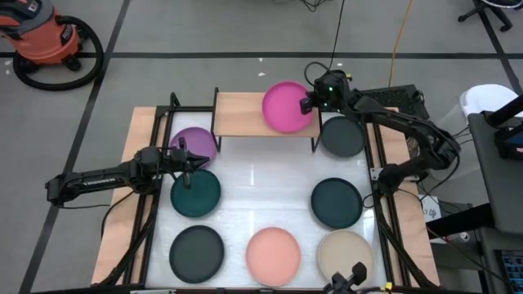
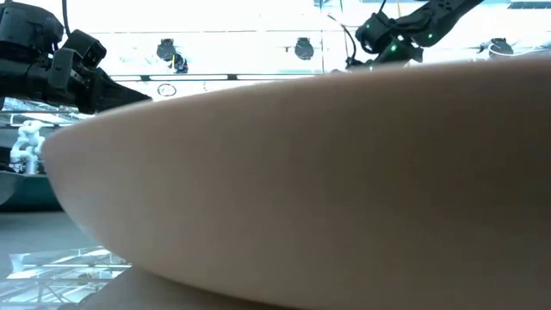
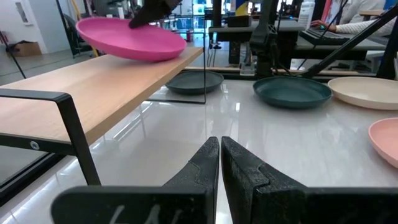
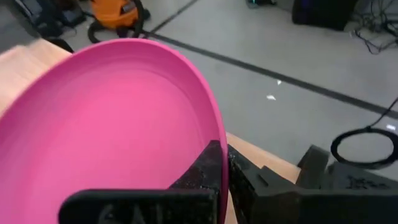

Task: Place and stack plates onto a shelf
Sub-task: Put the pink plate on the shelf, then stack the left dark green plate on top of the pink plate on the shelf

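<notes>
1. The magenta plate sits at the right end of the shelf, tilted, with its far rim raised off the board as the left wrist view shows.
2. The right gripper is at the plate's right rim, its fingers closed on that rim; the right wrist view shows the pink edge pinched between the two dark fingers.
3. The shelf stands along the far edge of the desk, near its middle; the left part of the board is bare.
4. The purple plate lies on the desk just off the shelf's left end. The left gripper hovers over the near rim of that plate, between it and a dark teal plate; its fingers are closed together and hold nothing.
5. A charcoal grey plate lies just right of the shelf, close below the right arm. A second dark teal plate lies nearer, by the desk's right edge.
6. Along the near edge lie, from left to right, a second charcoal grey plate, the salmon pink plate and the beige plate.
7. The low view is largely filled by the salmon pink plate's side.
</notes>
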`<state>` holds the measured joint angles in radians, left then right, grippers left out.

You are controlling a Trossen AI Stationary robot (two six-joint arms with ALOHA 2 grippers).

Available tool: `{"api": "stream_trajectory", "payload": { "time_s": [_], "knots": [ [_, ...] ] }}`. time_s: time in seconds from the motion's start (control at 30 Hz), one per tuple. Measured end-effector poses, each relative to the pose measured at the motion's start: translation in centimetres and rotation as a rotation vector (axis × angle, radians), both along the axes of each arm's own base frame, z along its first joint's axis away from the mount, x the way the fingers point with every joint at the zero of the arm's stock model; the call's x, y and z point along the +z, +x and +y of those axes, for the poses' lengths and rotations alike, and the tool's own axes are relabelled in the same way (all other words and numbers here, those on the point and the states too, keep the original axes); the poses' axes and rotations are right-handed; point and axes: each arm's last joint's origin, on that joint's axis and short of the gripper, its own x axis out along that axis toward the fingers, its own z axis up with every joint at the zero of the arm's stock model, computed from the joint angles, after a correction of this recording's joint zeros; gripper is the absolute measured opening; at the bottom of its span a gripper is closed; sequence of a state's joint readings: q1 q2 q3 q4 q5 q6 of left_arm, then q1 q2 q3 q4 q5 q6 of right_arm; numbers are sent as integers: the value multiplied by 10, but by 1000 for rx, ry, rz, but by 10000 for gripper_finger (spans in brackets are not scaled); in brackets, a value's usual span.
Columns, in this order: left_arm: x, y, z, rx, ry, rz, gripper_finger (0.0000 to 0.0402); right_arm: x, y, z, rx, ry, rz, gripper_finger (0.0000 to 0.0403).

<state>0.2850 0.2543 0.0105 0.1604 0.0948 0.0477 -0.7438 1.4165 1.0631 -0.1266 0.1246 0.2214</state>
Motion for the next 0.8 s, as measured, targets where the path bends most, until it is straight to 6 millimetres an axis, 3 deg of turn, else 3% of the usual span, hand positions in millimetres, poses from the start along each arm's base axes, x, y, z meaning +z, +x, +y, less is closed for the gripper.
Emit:
{"api": "stream_trajectory", "payload": {
  "time_s": [0.17,0.47,0.8],
  "knots": [
    [0,0,0,0,0,1,24,-11,0,-4,-6,43,52,17],
    [0,0,0,0,0,0,24,-10,-1,-3,20,15,88,76],
    [0,0,0,0,0,0,24,22,-15,11,42,-93,37,133]
  ]
}}
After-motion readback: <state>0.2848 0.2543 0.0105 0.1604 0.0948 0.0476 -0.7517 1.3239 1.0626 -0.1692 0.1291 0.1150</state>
